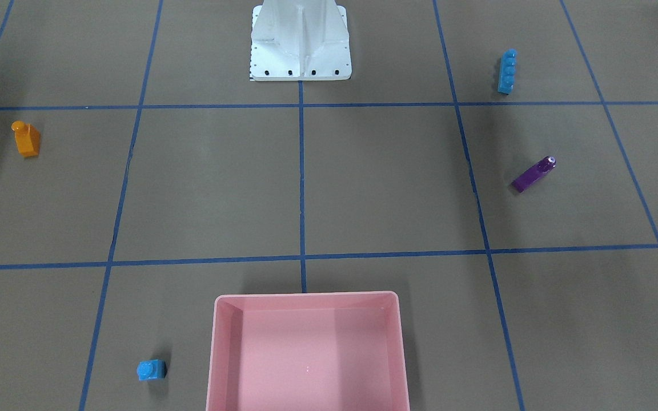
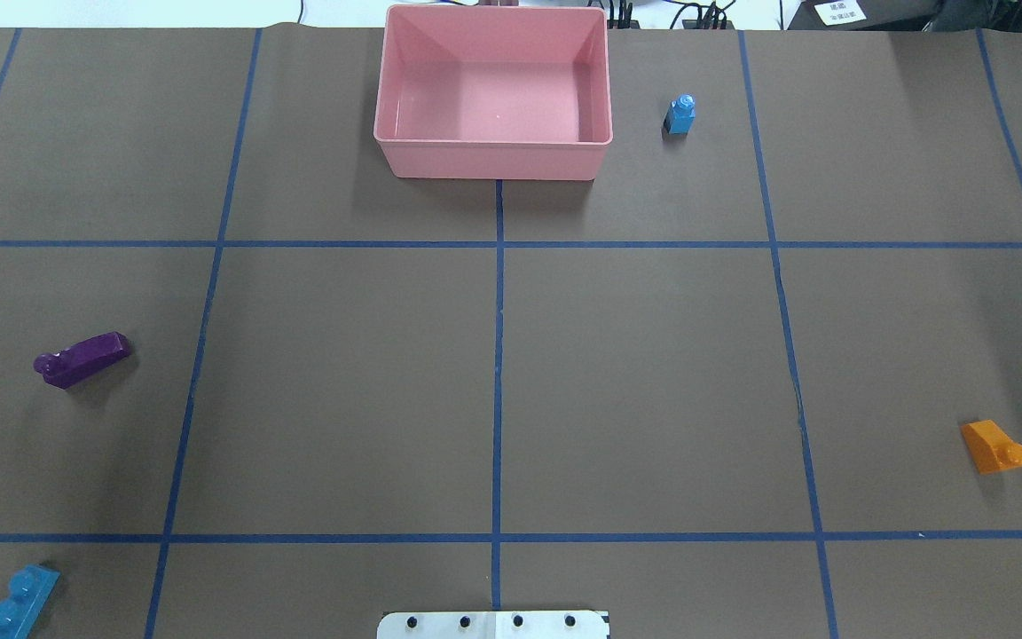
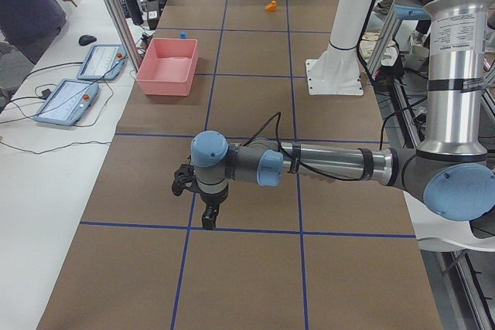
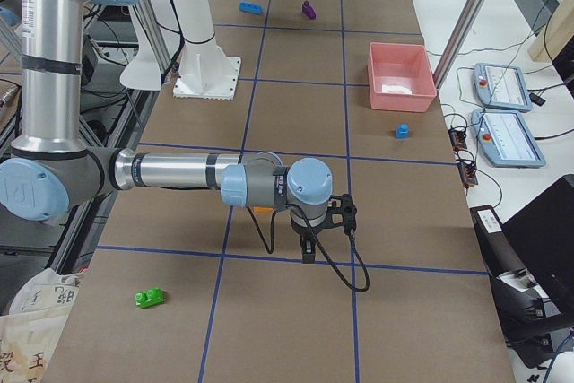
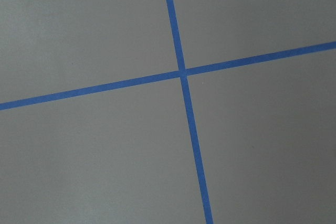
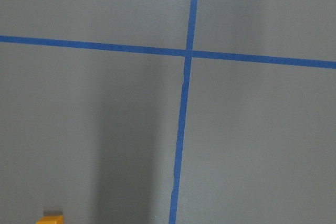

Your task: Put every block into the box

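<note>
Box (image 2: 493, 161) is pink; white label (image 2: 839, 11) past table (image 2: 653, 373) bears illegible writing

glossy pink plastic box (image 1: 306, 354), matt table (image 1: 386, 182).

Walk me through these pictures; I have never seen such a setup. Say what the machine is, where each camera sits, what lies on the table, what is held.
It is a robot: a white stand and two jointed arms, each ending in a pincer. Two pictures look down on the table, one from behind the robot, one facing it. Two look from the table's ends, showing the left pincer and right pincer well above it. Two come from wrist cameras and show mostly tape lines. On the table lie an orange brick, a purple brick, a long blue brick, a small blue brick and a green brick, so nothing is held. The pink box has none yet.
</note>
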`<state>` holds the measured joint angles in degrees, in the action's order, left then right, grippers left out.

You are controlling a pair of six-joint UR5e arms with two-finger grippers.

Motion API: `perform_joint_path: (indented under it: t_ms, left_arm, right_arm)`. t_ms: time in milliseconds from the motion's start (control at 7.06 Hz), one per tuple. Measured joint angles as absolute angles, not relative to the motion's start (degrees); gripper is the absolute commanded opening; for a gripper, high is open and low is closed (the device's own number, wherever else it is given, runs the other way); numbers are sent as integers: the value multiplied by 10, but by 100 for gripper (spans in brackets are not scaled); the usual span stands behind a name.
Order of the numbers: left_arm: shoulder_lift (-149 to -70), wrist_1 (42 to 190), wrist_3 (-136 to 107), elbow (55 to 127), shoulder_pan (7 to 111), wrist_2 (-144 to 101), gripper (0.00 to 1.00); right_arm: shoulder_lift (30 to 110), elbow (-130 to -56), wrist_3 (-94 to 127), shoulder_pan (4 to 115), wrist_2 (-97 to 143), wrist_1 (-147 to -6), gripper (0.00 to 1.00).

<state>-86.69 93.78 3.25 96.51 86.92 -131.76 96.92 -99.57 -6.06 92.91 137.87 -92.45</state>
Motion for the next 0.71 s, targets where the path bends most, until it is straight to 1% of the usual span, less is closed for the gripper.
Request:
perform_joint_path:
  t_ms: [425,709]
  left_arm:
    - [-867,938,32,971,872,-1316,100]
    - [-871,941,31,984,875,-1316,100]
  right_arm:
    - [967,-1009,-54,931,1382,-923,100]
    - [956,-1048,-48,920,1384,-922,100]
